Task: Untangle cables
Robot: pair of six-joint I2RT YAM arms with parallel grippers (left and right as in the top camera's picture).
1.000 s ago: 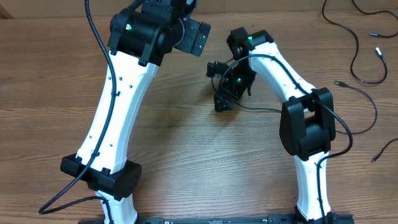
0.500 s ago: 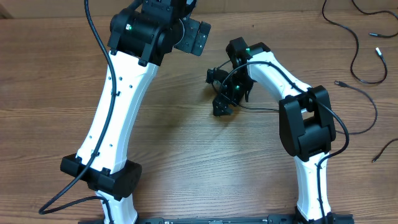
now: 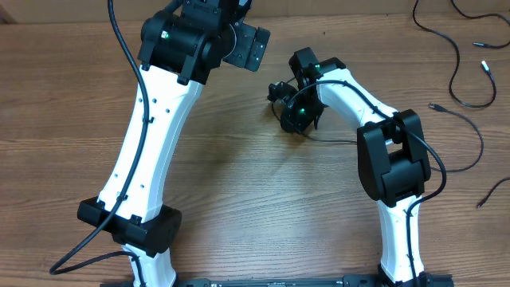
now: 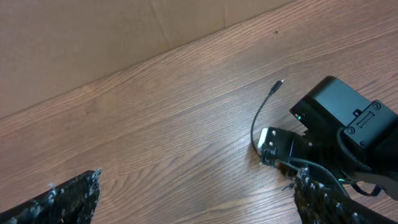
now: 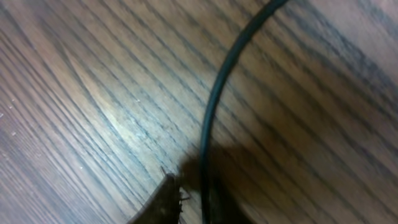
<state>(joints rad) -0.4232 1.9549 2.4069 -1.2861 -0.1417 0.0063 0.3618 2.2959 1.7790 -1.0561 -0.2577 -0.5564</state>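
One thin black cable [image 4: 256,121] with a silver tip curves across the wood and runs under my right gripper [image 3: 290,119], which points down at the table's middle. In the right wrist view the same cable [image 5: 217,99] passes down between the jaws of the right gripper [image 5: 199,208]. One fingertip [image 5: 163,202] stands close beside the cable and the jaws are shut on it. My left gripper [image 4: 196,186] hangs open above bare wood to the left, nothing between its fingers [image 4: 65,202]. More cables [image 3: 460,68] lie loose at the far right.
A cardboard wall [image 4: 93,37] borders the table's far edge. Another cable loop [image 3: 474,139] and a short end [image 3: 492,194] lie right of the right arm [image 3: 390,159]. The left arm [image 3: 151,135] stands at the left, with thick black arm wires alongside.
The right gripper's jaws have closed from wide open onto the cable, and it has lowered toward the table. The left arm has not moved.
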